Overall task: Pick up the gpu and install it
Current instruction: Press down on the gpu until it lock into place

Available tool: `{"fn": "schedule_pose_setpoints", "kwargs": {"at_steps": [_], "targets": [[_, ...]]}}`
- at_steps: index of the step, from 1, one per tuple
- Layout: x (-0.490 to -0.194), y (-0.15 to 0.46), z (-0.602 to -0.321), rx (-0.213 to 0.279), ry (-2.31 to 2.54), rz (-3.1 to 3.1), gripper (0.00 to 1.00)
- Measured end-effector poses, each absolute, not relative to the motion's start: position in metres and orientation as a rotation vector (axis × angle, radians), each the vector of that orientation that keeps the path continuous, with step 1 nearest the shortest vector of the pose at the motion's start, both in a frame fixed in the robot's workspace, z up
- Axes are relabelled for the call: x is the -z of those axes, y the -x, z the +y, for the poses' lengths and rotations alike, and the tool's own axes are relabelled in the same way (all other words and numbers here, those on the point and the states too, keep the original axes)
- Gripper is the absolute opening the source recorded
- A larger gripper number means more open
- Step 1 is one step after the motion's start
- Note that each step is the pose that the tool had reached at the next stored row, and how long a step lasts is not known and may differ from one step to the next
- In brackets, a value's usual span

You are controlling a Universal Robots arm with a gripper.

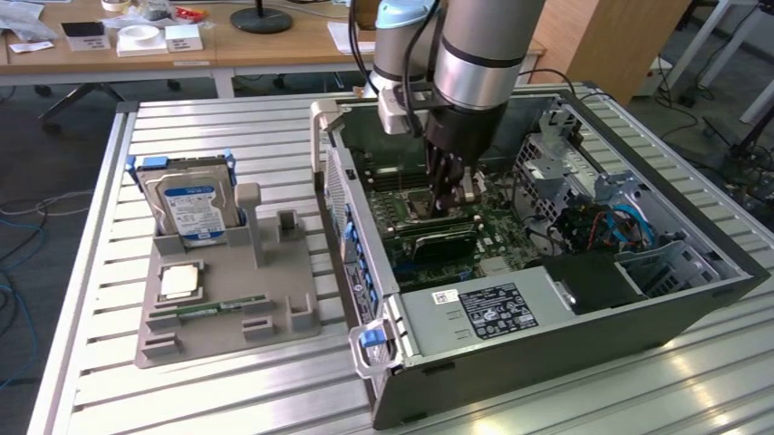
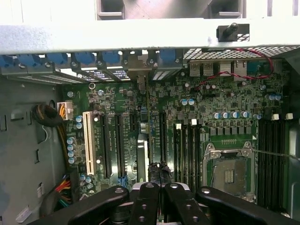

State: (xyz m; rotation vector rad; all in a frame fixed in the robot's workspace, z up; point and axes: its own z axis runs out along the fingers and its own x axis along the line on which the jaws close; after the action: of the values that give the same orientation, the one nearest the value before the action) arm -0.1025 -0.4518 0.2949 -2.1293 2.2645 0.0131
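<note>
My gripper (image 1: 449, 210) reaches down into the open computer case (image 1: 677, 308), over the green motherboard (image 1: 484, 231). In the wrist view the gripper (image 2: 159, 171) has its black fingers (image 2: 153, 169) closed near the gpu (image 2: 144, 136), with nothing between them. The gpu appears edge-on as a thin dark card running from the fingertips towards the case's rear slots. Its silvery bracket end (image 2: 137, 63) lies at the rear wall among the blue slot clips. The card stands upright in line with the long black expansion slots, beside the white slot (image 2: 87, 140). Whether it is seated in a slot I cannot tell.
Outside the case on the slatted table, a grey holder (image 1: 230, 313) carries the blue-labelled hard drive (image 1: 188, 204), a square processor (image 1: 181, 279) and a green memory stick (image 1: 224, 308). Inside the case are the empty processor socket (image 2: 229, 171), cable bundles (image 2: 51, 115) and the power supply (image 1: 484, 310).
</note>
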Motion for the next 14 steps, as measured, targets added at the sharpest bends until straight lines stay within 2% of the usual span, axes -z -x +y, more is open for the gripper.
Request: {"fn": "schedule_pose_setpoints", "kwargs": {"at_steps": [14], "targets": [[-0.2901, 0.1025, -0.4519, -0.013, 2.129, 2.265, 0.14]]}}
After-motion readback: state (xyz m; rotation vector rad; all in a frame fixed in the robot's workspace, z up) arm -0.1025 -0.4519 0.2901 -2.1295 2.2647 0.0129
